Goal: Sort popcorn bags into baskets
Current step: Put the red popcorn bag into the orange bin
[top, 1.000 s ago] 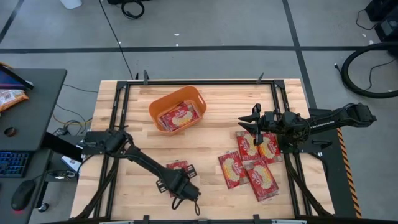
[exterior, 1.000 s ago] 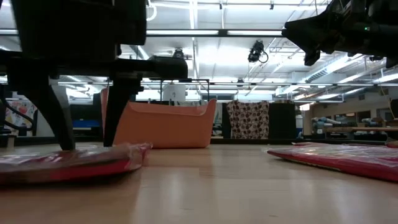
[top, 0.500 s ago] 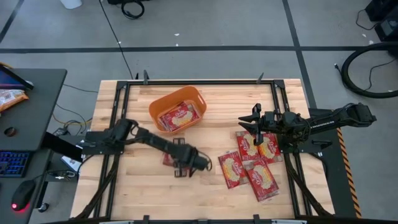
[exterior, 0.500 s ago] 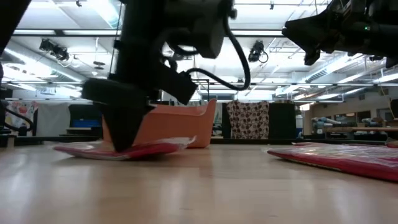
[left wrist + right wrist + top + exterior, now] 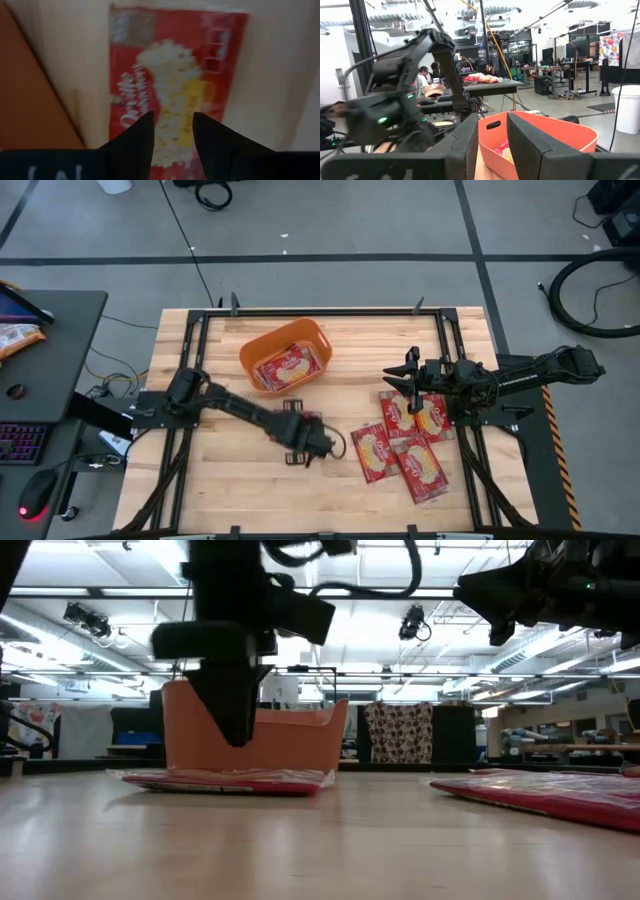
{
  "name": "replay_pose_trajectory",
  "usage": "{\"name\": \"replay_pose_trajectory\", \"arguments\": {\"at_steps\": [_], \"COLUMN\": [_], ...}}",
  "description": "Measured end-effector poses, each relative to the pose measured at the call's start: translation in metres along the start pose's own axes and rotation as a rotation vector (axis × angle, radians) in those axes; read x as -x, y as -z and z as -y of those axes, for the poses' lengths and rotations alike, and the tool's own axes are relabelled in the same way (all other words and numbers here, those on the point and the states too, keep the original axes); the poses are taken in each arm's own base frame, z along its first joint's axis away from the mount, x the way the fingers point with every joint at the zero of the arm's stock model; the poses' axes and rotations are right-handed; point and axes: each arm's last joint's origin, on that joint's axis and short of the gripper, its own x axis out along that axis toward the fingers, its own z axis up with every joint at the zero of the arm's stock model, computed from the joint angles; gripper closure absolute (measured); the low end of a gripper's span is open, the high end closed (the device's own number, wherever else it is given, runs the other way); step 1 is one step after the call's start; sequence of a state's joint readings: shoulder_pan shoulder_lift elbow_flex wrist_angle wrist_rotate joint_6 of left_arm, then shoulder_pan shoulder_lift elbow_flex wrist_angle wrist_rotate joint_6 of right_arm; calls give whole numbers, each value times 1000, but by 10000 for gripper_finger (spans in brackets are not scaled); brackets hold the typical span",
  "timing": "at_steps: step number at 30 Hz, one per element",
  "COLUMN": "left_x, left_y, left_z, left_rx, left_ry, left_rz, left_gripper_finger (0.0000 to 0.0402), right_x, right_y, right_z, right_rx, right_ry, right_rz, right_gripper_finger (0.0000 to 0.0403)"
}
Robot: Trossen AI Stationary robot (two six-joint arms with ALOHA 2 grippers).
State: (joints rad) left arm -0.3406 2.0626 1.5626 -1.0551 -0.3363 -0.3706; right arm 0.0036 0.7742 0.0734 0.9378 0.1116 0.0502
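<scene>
Through the left wrist camera I look down on one popcorn bag [image 5: 175, 95] lying flat on the wooden table [image 5: 280, 90], red with a popcorn picture in its middle. My left gripper [image 5: 172, 135] hangs over it, fingers [image 5: 135, 142] slightly parted. The orange basket [image 5: 30, 105] sits just beside the bag.

Saw white curly writing down the red popcorn bag [image 5: 175, 95] in the left wrist view, too blurry to read. Found a few small marks near one end of that bag, also too blurry. Spotted no clear words or numbers on the other bags, the basket or the bench.
</scene>
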Motion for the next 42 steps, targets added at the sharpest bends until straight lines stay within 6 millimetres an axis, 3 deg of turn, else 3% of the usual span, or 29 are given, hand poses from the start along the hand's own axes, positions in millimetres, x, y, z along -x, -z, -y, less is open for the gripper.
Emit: {"name": "replay_pose_trajectory", "arguments": {"at_steps": [9,15,22,29,40,42], "left_x": [5,-12,-22,-32,-39,-39], "left_y": [8,11,15,20,21,21], "left_z": [42,53,58,58,53,52], "left_rx": [-72,-68,-138,-178,-193,-195], "left_ry": [-120,-138,-166,-216,-221,-224], "left_rz": [136,96,55,-18,-76,-76], "left_gripper_finger": [209,161,162,211,378,392], "right_x": [0,0,0,0,0,0], "right_y": [-1,0,0,0,0,0], "right_z": [0,0,0,0,0,0], "right_rx": [0,0,1,-2,-2,-2], "right_ry": [0,1,1,2,1,1], "right_rz": [6,2,1,2,3,3], "right_gripper_finger": [295,295,295,295,295,295]}}
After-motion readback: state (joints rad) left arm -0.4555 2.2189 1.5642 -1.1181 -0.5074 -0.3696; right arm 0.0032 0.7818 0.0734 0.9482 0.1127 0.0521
